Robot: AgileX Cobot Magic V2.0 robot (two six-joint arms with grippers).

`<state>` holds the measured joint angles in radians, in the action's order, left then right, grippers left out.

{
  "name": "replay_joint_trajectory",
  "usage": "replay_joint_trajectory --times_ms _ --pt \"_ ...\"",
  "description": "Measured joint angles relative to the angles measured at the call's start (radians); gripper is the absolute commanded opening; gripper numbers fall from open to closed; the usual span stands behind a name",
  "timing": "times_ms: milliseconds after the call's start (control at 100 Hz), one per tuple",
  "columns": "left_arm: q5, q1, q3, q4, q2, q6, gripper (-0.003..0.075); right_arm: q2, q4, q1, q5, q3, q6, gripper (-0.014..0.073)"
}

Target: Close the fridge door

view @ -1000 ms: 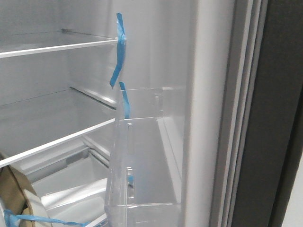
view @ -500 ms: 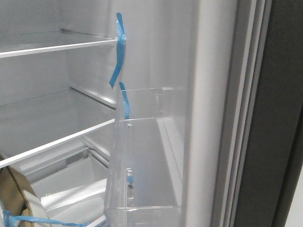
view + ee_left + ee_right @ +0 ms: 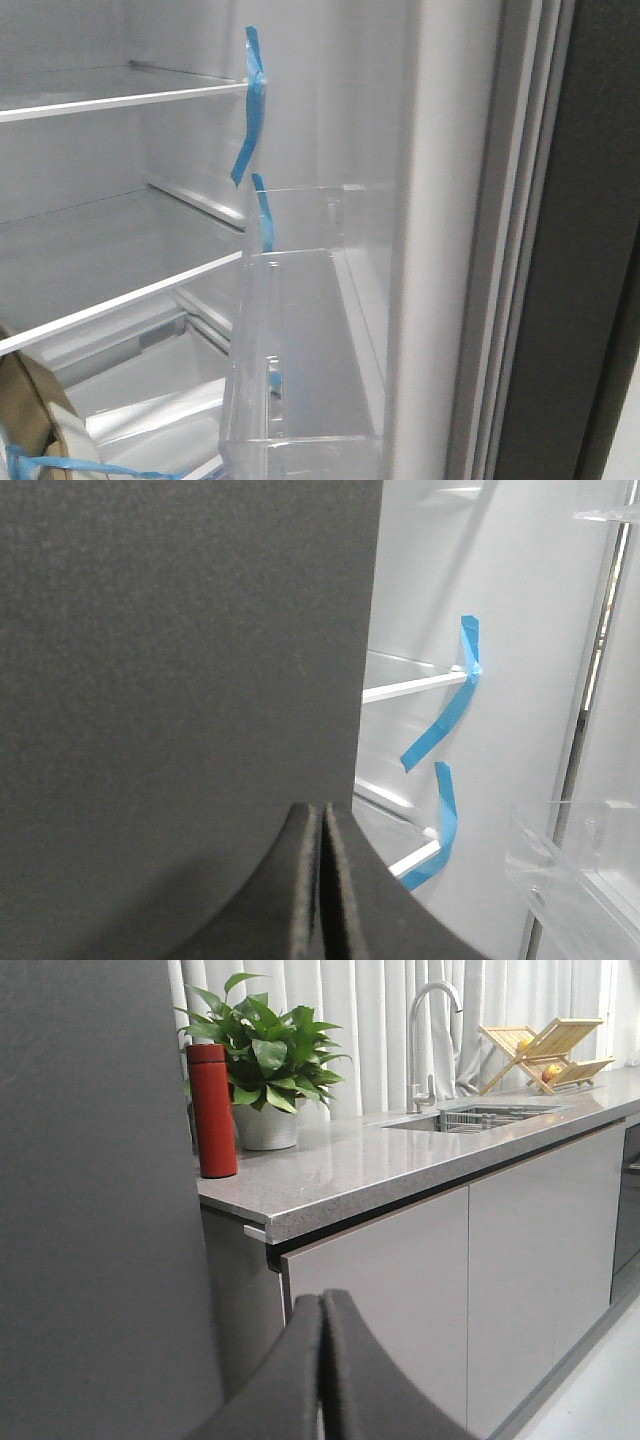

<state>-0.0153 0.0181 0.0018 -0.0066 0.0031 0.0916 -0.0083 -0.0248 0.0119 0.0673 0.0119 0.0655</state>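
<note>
The fridge door stands open. In the front view its white inner lining [image 3: 440, 200] carries a clear plastic bin [image 3: 300, 350], near blue tape strips [image 3: 250, 110] on the shelves, with the pale gasket [image 3: 510, 250] and the dark grey outer face [image 3: 590, 250] at the right. Neither gripper shows in the front view. My left gripper [image 3: 320, 815] is shut and empty, its tips close against a dark grey panel [image 3: 180, 660] beside the fridge opening. My right gripper [image 3: 322, 1300] is shut and empty beside a dark grey face [image 3: 90, 1210].
Glass shelves [image 3: 120, 100] and a drawer fill the fridge interior. A piece of brown cardboard sits at the lower left. In the right wrist view a grey counter [image 3: 350, 1175] holds a red bottle [image 3: 212, 1110], a potted plant [image 3: 265, 1060], a sink tap [image 3: 425, 1030] and a dish rack [image 3: 545, 1045].
In the front view the door's lining and gasket have shifted slightly to the right. Nothing else has visibly changed.
</note>
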Motion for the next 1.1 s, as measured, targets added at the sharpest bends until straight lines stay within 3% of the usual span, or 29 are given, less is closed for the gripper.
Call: replay_joint_trajectory --times_ms 970,1100 --pt "0.0 0.0 0.0 0.0 0.0 0.0 -0.0021 0.0 0.0 0.0 -0.014 0.0 0.0 -0.0076" --pt "0.0 0.0 0.0 0.0 0.0 0.0 -0.002 0.073 0.0 0.0 -0.011 -0.038 0.0 -0.0076"
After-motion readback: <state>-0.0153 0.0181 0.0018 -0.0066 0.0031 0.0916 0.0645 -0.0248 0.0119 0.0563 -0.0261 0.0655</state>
